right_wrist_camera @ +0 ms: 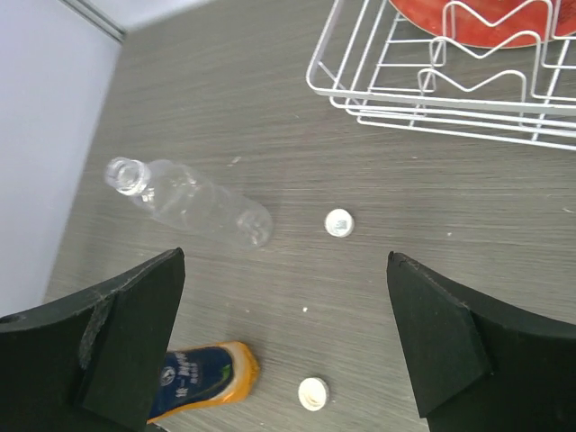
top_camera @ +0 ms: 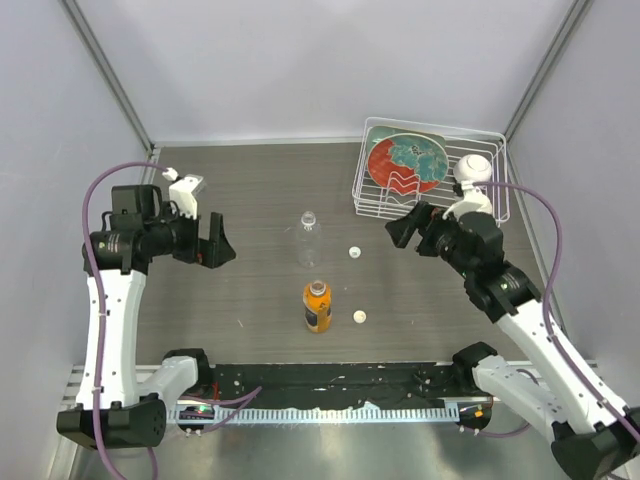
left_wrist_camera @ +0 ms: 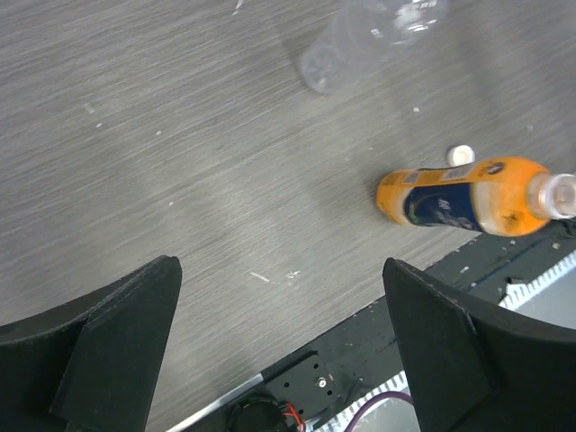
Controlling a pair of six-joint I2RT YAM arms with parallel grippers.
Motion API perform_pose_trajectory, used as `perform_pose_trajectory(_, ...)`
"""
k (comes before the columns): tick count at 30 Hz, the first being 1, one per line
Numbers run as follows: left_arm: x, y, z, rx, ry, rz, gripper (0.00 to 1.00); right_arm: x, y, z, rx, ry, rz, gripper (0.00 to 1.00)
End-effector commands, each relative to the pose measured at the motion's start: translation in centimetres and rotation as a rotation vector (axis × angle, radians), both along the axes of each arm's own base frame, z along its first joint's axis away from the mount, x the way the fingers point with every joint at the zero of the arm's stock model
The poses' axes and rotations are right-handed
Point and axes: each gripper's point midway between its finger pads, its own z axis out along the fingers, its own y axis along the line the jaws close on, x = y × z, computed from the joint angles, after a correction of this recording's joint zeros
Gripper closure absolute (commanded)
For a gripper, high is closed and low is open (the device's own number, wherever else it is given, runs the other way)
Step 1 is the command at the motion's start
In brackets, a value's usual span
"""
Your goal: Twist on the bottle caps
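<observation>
Two uncapped bottles stand upright mid-table: the clear bottle (top_camera: pixel 308 238) and, nearer, the orange bottle (top_camera: pixel 317 306). A white cap (top_camera: pixel 354 252) lies to the right of the clear one. A cream cap (top_camera: pixel 359 316) lies to the right of the orange one. My left gripper (top_camera: pixel 215 243) hovers open at the left, apart from both bottles. My right gripper (top_camera: pixel 400 228) hovers open at the right near the rack. In the right wrist view the gripper (right_wrist_camera: pixel 286 270) frames the clear bottle (right_wrist_camera: pixel 193 205), white cap (right_wrist_camera: pixel 337 222), cream cap (right_wrist_camera: pixel 312 393) and orange bottle (right_wrist_camera: pixel 202 382). The left wrist view shows its gripper (left_wrist_camera: pixel 281 270) open, the orange bottle (left_wrist_camera: pixel 468 195), the clear bottle (left_wrist_camera: pixel 360 40) and one cap (left_wrist_camera: pixel 461 155).
A white wire rack (top_camera: pixel 485 140) stands at the back right, holding a red-and-teal plate (top_camera: pixel 405 160) and a white bowl (top_camera: pixel 474 168). The rack (right_wrist_camera: pixel 360 105) and plate (right_wrist_camera: pixel 486 22) also fill the top of the right wrist view. A black rail (top_camera: pixel 330 380) runs along the near edge.
</observation>
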Motion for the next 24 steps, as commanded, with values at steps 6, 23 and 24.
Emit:
perform_pose_trajectory(6, -0.1, -5.9, 6.7, -0.025, -0.222, -0.246, 0.0, 0.9, -3.2, 7.6, -0.097, -0.133, -0.14, 0.0)
perform_pose_trajectory(23, 0.9, -23.5, 2.4, 0.281, -0.221, -0.654, 0.0, -6.6, -15.1, 15.8, -0.01, -0.242, -0.646, 0.41)
perform_pose_trajectory(24, 1.0, -24.6, 1.4, 0.293, -0.204, -0.676, 0.0, -6.8, -15.3, 15.8, -0.003, -0.242, -0.652, 0.47)
